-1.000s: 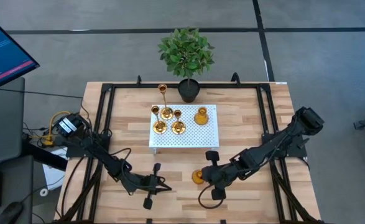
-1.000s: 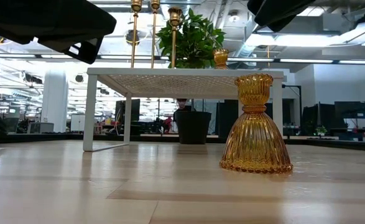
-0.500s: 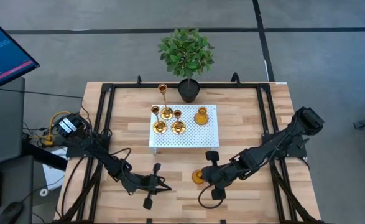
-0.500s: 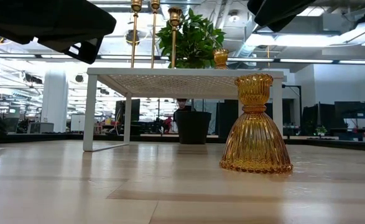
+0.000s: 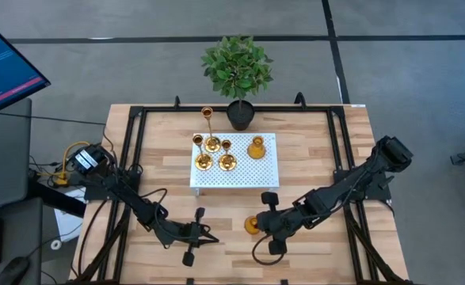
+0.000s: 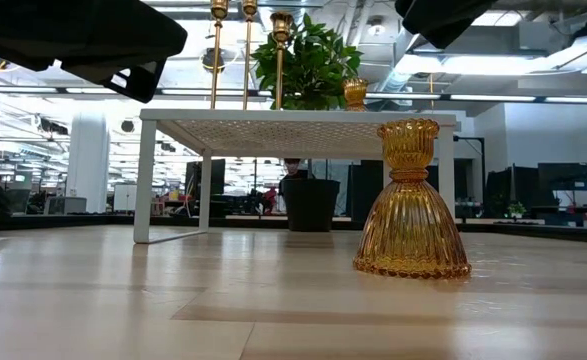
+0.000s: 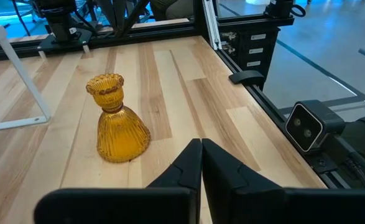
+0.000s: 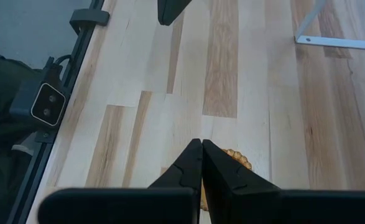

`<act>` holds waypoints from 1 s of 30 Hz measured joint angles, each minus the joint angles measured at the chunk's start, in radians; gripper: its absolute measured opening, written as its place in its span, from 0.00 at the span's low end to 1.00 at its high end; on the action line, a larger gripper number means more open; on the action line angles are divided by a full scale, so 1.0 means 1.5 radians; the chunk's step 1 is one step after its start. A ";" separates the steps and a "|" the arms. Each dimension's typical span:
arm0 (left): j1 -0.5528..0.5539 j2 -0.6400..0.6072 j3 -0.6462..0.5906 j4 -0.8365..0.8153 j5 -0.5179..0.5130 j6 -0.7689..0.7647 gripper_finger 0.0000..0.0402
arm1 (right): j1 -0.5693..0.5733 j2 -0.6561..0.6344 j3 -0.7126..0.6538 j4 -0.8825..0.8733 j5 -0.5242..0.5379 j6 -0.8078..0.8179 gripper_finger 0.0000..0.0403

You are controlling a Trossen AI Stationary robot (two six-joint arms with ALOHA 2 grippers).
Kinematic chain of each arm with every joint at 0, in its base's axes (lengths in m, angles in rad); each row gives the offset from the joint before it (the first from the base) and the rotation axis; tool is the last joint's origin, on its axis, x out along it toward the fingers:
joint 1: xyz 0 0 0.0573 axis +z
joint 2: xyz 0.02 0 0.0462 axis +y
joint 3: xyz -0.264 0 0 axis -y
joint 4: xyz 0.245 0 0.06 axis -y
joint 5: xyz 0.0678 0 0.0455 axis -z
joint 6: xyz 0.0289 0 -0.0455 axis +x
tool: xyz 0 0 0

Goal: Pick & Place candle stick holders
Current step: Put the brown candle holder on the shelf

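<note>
An amber ribbed, bell-shaped candle stick holder (image 6: 410, 205) stands upright on its round base on the wooden table (image 5: 216, 198), in front of the white stand (image 5: 248, 172). My right gripper (image 8: 201, 144) is shut and hangs just above it; the holder's rim (image 8: 237, 158) peeks out past the fingertips, and the low view shows nothing touching it. My left gripper (image 7: 201, 142) is shut, level and empty, to the left of that holder (image 7: 116, 121). Several gold candle stick holders (image 5: 215, 153) stand on the stand, three of them tall and thin (image 5: 207, 120).
A potted green plant (image 5: 238, 71) stands at the table's far edge behind the stand. Black frame rails (image 5: 134, 150) run along the table's left and right sides. Bare wood lies between the stand and the near edge.
</note>
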 joint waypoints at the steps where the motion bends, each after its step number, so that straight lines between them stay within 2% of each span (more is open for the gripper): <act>1: 0.000 0.000 0.000 0.000 0.000 0.000 0.03 | 0.000 0.000 0.000 0.000 0.000 0.000 0.00; 30: 0.000 0.000 0.000 0.001 0.000 0.000 0.03 | -0.001 0.000 0.000 0.007 0.000 -0.019 0.00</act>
